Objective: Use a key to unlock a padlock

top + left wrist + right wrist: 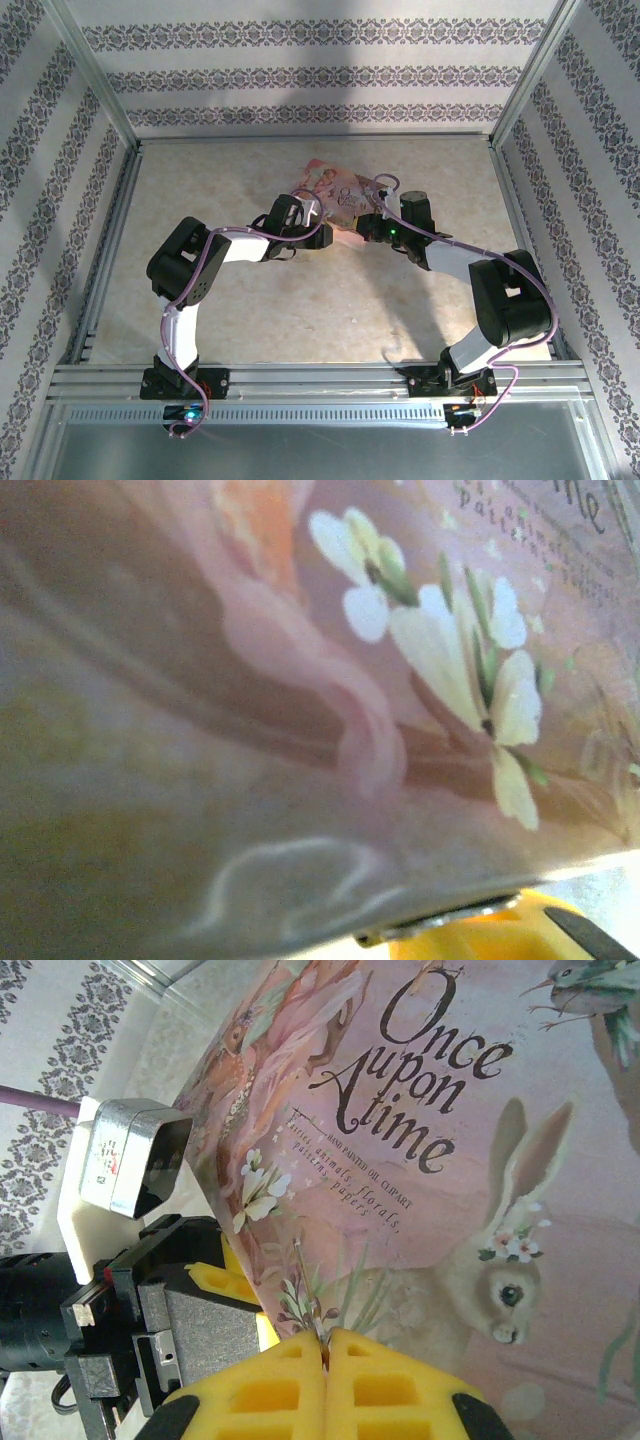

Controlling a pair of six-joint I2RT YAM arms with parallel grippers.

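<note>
No key shows between the yellow pads of my right gripper, which is shut on the edge of the pink printed bag. The padlock is hidden. My left gripper sits at the bag's left edge. One yellow finger shows under the bag's edge, and its fingers sit close beside the bag's side. Whether they clamp the bag is unclear. My right gripper faces the bag from the right.
The bag is near the table's far middle, between the two wrists. Aluminium rails run along the near edge and patterned walls enclose the other sides. Bare tabletop lies between the arms and the rails.
</note>
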